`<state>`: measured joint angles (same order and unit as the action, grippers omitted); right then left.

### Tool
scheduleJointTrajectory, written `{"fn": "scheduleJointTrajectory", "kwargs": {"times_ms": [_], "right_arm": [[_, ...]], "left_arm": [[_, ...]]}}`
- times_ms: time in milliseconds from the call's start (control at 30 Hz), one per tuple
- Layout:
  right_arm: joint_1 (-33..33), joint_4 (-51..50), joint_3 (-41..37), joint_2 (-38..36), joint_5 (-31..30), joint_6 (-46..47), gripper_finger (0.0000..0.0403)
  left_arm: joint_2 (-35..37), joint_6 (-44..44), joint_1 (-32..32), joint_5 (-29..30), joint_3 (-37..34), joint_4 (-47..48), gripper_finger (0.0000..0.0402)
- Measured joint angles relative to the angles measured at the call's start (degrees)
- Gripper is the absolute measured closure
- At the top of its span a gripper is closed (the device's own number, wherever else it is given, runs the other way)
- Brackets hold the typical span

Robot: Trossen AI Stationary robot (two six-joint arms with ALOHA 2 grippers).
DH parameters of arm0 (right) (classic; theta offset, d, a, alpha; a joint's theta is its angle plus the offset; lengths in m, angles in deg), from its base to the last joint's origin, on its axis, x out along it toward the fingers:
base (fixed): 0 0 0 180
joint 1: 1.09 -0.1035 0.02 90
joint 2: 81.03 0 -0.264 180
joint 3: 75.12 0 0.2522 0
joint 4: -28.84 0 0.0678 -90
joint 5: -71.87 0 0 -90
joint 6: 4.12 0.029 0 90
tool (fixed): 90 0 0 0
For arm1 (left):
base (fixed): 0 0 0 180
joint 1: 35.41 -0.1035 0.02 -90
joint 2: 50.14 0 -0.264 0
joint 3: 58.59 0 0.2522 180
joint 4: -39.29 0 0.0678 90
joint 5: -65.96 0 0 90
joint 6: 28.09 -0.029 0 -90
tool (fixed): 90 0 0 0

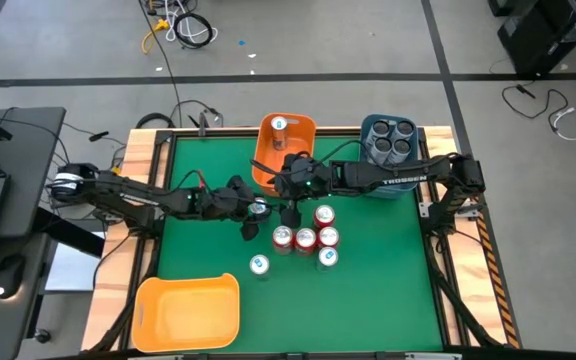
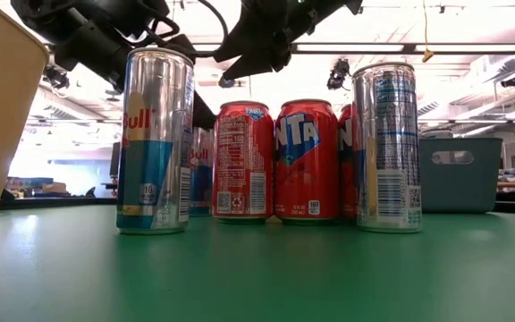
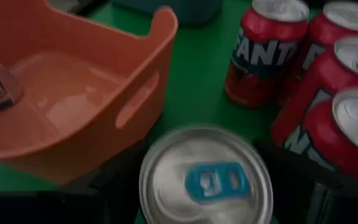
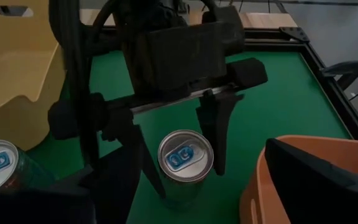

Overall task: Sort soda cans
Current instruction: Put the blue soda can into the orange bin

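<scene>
A silver-topped soda can with a blue tab (image 3: 205, 177) stands on the green table beside the orange bin (image 3: 73, 99). My left gripper (image 3: 204, 202) is open, one finger on each side of this can (image 4: 185, 157), level with its top. My right gripper (image 4: 210, 199) hangs open above and just beyond the can (image 1: 259, 208), holding nothing. To the right, three red soda cans (image 1: 305, 238) stand in a row with one more red can (image 1: 323, 214) behind. Two silver-blue cans (image 1: 259, 265) (image 1: 328, 257) stand nearer the front edge. My left gripper has its two fingers (image 4: 218, 140) on opposite sides of the can's upper wall (image 4: 166, 180), coming slanting down from the table's left. The can stands upright on the table. Whether the fingers touch its wall I cannot tell.
The orange bin (image 1: 286, 150) at the far middle holds one can (image 1: 279, 125). The blue bin (image 1: 388, 150) at the far right holds several dark cans. A yellow bin (image 1: 188, 310) lies at the near left. The red cans (image 3: 263, 56) stand close beside my left gripper.
</scene>
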<state>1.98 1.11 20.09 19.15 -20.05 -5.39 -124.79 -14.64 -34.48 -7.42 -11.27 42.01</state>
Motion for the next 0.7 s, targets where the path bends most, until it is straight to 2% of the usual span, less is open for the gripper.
{"fn": "scheduleJointTrajectory", "kwargs": {"times_ms": [167,467,700], "right_arm": [[0.0,-0.2,0.0,0.0,0.0,-0.23,0.008],[-0.07,-0.83,-0.02,-1.57,0.0,-0.44,0.0082],[-0.44,-2.4,-0.02,-4.79,-0.05,-0.44,0.0085]], "left_arm": [[0.26,-1.39,-0.3,1.21,-0.03,-1.18,0.017],[3.55,-2.77,-0.98,0.72,0.52,1.49,0.0171],[5.35,-2.76,-1.06,0.16,11.04,15.29,0.0171]]}}
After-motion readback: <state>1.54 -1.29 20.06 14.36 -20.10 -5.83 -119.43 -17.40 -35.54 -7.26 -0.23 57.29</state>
